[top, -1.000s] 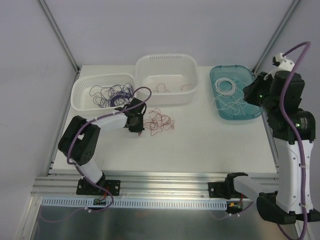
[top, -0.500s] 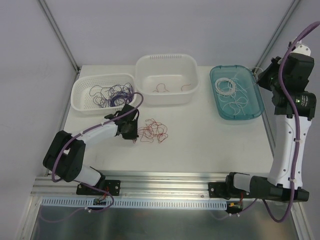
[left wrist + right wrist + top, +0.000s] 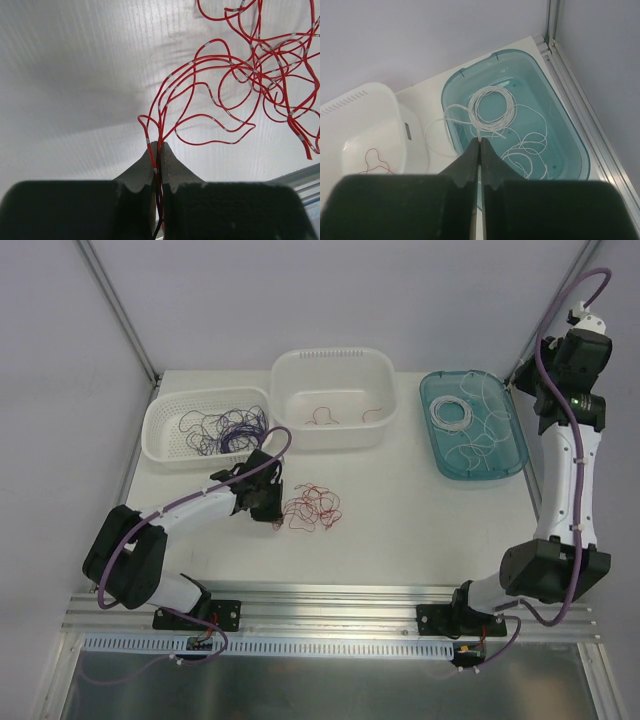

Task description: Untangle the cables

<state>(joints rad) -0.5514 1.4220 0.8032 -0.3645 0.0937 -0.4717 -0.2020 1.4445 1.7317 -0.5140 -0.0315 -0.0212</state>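
While the left claw pinches several red wires of the tangle lying on the worktop, the right claw, fingers pressed together, hangs above the teal tub of white wires. Purple wires lie in the slotted basket.

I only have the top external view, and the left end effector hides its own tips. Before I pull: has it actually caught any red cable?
Observer: Yes. The left wrist view shows the left end effector shut on several red cables, pinched at the tips.
Operator: Do they run free from there?
Observer: No, they lead into a tangled red bunch on the table.
Operator: And the right one?
Observer: The right end effector is shut; whether it holds a white cable from the teal tub, I cannot tell.
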